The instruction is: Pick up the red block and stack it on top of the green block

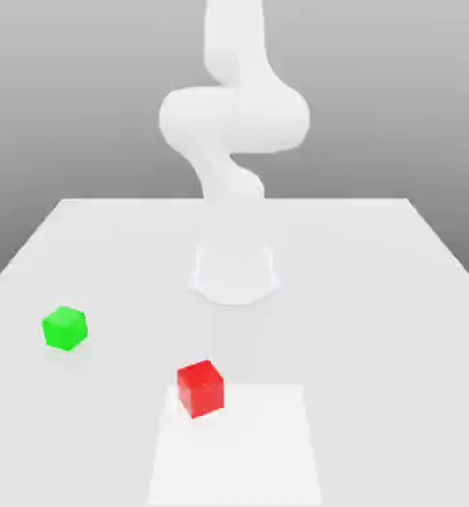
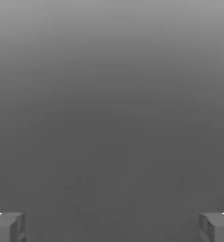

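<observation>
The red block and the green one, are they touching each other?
Apart. In the exterior view the red block and the green block sit on the table with bare surface between them.

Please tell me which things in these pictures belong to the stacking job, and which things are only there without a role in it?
Belong to the job:
- red block, lying on the table, apart from the other cube
- green block, further toward the exterior view's left
- gripper, fingers wide apart, nothing between them

Only there:
- table, the white surface under both cubes
- no other loose things in view
</observation>
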